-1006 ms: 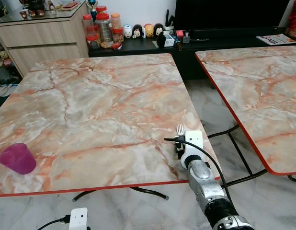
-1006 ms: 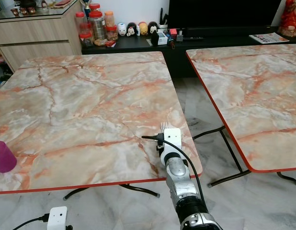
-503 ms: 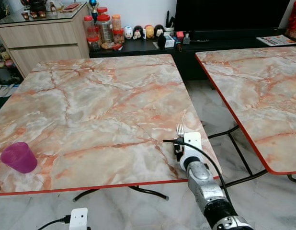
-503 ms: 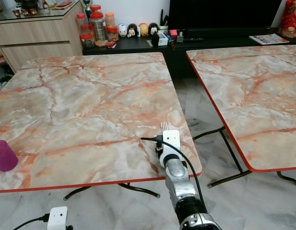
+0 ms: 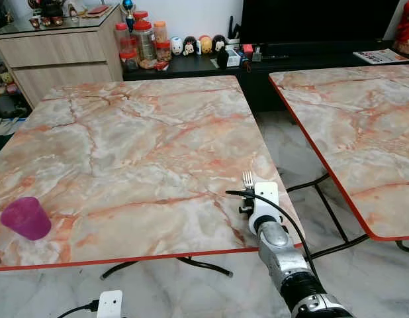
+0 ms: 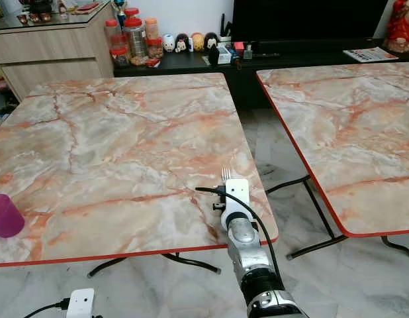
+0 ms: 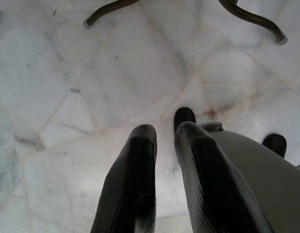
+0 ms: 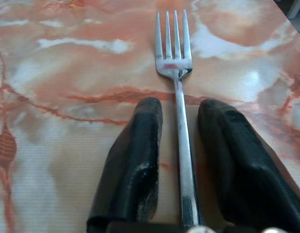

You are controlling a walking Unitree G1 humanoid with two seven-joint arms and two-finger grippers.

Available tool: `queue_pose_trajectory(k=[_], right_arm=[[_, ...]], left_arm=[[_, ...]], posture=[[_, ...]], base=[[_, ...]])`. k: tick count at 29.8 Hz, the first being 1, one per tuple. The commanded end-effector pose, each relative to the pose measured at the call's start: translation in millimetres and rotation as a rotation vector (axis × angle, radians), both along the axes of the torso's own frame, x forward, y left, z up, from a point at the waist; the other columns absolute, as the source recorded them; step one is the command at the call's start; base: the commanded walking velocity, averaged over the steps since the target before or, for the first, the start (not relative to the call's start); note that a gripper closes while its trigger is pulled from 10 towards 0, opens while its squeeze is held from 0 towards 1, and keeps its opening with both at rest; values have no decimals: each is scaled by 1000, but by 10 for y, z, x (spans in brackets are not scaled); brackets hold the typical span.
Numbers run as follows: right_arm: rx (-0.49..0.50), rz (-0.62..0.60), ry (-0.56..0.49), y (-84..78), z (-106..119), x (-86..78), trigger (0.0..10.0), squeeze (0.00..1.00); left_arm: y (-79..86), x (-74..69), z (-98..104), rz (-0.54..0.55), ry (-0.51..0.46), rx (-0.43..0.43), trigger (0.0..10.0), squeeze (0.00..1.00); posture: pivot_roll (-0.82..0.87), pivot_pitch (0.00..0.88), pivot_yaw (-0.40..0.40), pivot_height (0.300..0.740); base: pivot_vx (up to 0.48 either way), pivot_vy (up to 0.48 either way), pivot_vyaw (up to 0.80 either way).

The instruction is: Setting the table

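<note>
A silver fork (image 8: 176, 73) lies flat on the marble table (image 5: 125, 146) near its front right corner, tines pointing away from me. My right gripper (image 8: 179, 104) rests low over the tabletop, open. Its black fingers (image 8: 140, 145) sit on either side of the fork's handle with a narrow gap on each side. From the head, the fork's tines (image 5: 248, 179) stick out past the white wrist block (image 5: 266, 195). A purple cup (image 5: 24, 218) stands upright at the table's front left. My left gripper (image 7: 164, 133) hangs idle over the floor, slightly open.
A second marble table (image 5: 350, 126) stands to the right across a gap of tiled floor (image 5: 290, 152). Behind are a wooden cabinet (image 5: 59, 56), jars (image 5: 143, 41) and figurines on a dark low shelf (image 5: 191, 63). Table legs (image 7: 252, 19) cross the floor below.
The view has shifted slightly. The right gripper and the fork stay at the same spot on the table.
</note>
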State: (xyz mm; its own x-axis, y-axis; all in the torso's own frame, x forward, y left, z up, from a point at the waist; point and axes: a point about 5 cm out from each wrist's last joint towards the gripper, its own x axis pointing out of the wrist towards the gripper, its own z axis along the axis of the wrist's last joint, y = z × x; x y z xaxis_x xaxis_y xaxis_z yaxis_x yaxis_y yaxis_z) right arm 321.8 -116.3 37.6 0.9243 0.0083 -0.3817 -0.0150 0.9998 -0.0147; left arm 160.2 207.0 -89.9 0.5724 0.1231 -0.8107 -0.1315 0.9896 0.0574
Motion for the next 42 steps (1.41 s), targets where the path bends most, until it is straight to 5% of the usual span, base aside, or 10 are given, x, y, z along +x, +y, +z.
queue_pose_trajectory(k=[1, 18, 25, 26, 31, 42], right_arm=[[15, -8, 67, 12, -106, -55, 0, 0], [27, 25, 53, 80, -64, -16, 0, 0], [38, 77, -55, 166, 99, 64, 0, 0], [19, 104, -123, 198, 199, 101, 10000, 0], [-30, 208, -364, 348, 634, 243, 10000, 0], [-51, 234, -409, 313, 759, 305, 10000, 0]], left_arm=[[40, -28, -5, -11, 13, 8, 10000, 0], [6, -45, -20, -33, 26, -3, 10000, 0], [-3, -35, -16, -26, 20, 15, 10000, 0], [-2, -31, -14, -23, 18, 18, 10000, 0], [-25, 6, -2, -37, 9, 35, 10000, 0], [-26, -4, -8, 9, 11, 37, 10000, 0]], posture=[[15, 0, 43, 740], [18, 0, 32, 740], [13, 0, 21, 740], [11, 0, 13, 740], [9, 0, 2, 740], [0, 0, -4, 740]], base=[[0, 0, 0], [0, 0, 0], [0, 0, 0], [0, 0, 0], [0, -49, 0], [0, -378, 0]])
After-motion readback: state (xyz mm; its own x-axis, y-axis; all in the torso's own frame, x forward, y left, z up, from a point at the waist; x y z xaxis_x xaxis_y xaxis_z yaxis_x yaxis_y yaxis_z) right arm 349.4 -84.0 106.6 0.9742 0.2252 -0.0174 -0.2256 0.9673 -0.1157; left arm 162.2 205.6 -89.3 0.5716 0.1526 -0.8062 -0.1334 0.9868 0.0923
